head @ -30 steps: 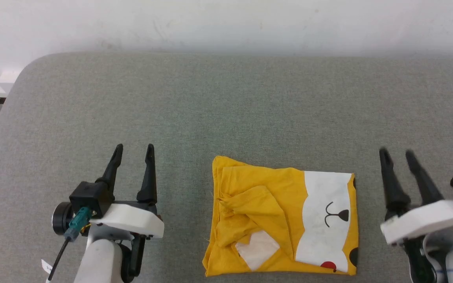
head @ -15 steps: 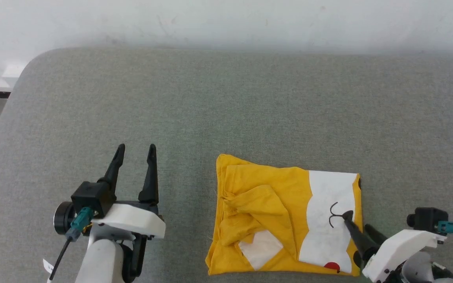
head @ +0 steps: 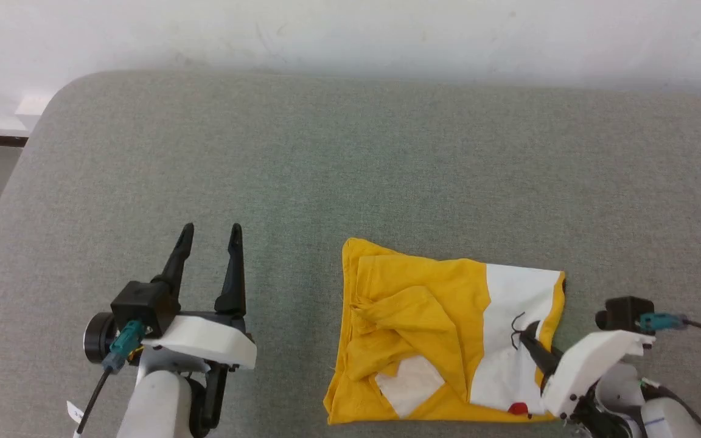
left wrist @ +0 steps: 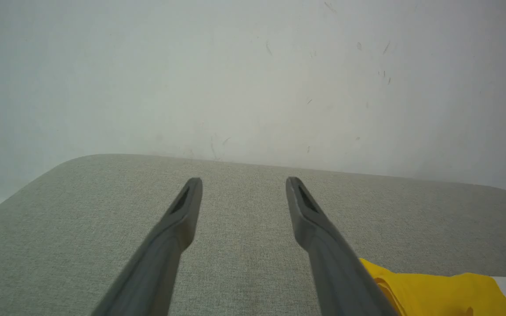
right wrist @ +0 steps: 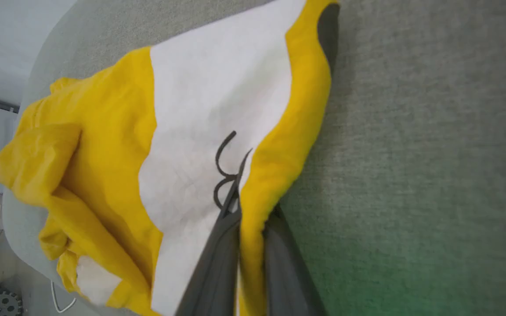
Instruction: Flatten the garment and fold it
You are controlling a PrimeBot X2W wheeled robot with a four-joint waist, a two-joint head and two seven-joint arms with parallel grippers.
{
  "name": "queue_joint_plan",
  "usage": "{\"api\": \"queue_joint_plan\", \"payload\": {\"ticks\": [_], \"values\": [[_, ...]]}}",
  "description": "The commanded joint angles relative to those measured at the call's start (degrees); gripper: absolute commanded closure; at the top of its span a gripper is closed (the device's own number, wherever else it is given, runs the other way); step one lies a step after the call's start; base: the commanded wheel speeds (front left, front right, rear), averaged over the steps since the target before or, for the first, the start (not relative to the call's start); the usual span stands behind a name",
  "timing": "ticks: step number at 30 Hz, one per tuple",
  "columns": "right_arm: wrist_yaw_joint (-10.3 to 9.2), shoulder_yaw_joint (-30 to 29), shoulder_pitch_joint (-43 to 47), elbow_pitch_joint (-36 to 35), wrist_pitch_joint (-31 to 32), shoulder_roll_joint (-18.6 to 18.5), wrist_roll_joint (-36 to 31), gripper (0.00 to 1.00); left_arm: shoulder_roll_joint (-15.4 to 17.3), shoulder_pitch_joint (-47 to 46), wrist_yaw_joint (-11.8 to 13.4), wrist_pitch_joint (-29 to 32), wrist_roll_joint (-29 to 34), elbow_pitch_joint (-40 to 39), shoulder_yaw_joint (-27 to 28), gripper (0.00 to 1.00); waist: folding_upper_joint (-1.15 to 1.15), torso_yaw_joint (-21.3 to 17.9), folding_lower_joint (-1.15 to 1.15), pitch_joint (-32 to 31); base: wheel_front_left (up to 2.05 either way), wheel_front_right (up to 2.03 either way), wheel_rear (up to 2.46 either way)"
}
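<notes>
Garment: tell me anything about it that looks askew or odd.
The garment is not flat: a crumpled yellow flap lies bunched diagonally across its left half, and its right edge is pinched in the right pincer, puckering it.

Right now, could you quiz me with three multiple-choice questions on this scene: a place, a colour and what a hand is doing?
1. Where does the garment lie on the grey table?
A. between the left hand and the right hand
B. against the far wall
C. at the table's left corner

2. What colour is most of the garment?
A. red
B. blue
C. yellow

3. What is the right hand doing?
A. hovering open
B. pinching the garment's edge
C. holding a tool

Answers:
1 A, the head view shows it between them, nearer the right one.
2 C, it is yellow cloth with white patches.
3 B, the right wrist view shows both fingers closed on a yellow fold.
</notes>
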Motion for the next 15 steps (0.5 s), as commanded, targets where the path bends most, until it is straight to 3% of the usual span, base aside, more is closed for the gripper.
{"api": "queue_joint_plan", "payload": {"ticks": [1, 9, 15], "values": [[-0.12, 0.3, -1.2, -0.5, -0.3, 0.4, -3.1, 1.0, -0.1, 0.4, 0.2, -0.3, 0.1, 0.1, -0.1, 0.0, 0.0, -0.1, 0.0, -0.1, 0.0, 0.0, 0.0], [-0.12, 7.8, -8.9, -15.6, 5.3, -0.6, -31.9, 1.0, -0.1, 1.1, 0.7, -0.3, 0.1, -0.6, 1.2, 0.0, 0.0, -3.1, 0.0, 0.1, 0.0, 0.0, 0.0], [-0.12, 16.7, -16.3, -18.7, 8.1, -8.2, -37.0, 1.0, -0.1, 1.1, 0.8, -0.3, 0.5, -1.4, 1.9, 0.0, 0.0, -7.6, 0.0, 1.0, 0.0, 0.0, 0.0]]}}
